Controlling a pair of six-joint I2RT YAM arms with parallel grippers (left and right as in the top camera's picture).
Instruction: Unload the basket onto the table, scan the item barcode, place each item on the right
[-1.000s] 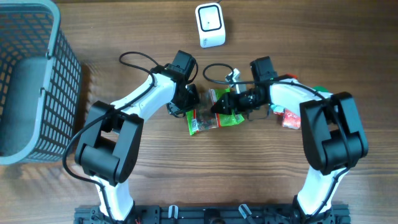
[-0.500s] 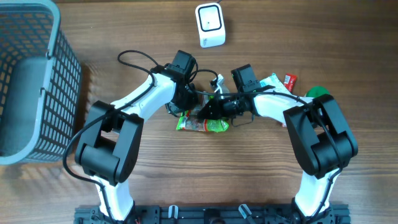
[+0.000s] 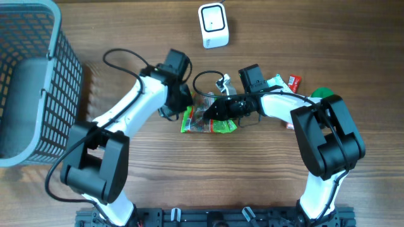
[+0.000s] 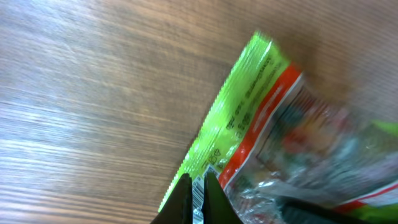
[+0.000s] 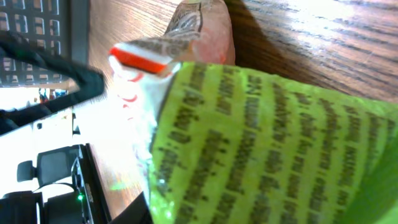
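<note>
The item is a green and clear snack packet (image 3: 211, 123) lying mid-table, with a barcode near its left edge. My right gripper (image 3: 216, 111) is partly open over the packet's top from the right. In the right wrist view the green packet (image 5: 267, 143) fills the frame and hides the jaws, except one dark finger (image 5: 138, 211). My left gripper (image 3: 184, 106) hovers just off the packet's left end. In the left wrist view it (image 4: 200, 190) is shut, and the packet (image 4: 249, 106) with its barcode shows through the thin gap. The white scanner (image 3: 213, 25) stands at the back.
A grey mesh basket (image 3: 63, 69) takes up the far left. More packets lie behind my right arm: a white-green one (image 3: 275, 81), a red one (image 3: 294, 80) and a green one (image 3: 323, 93). A black cable (image 3: 205, 79) loops behind the packet.
The right gripper dragged the packet leftward and turned it, then stayed on it. The left arm has drawn back to the left, off the packet's edge.
</note>
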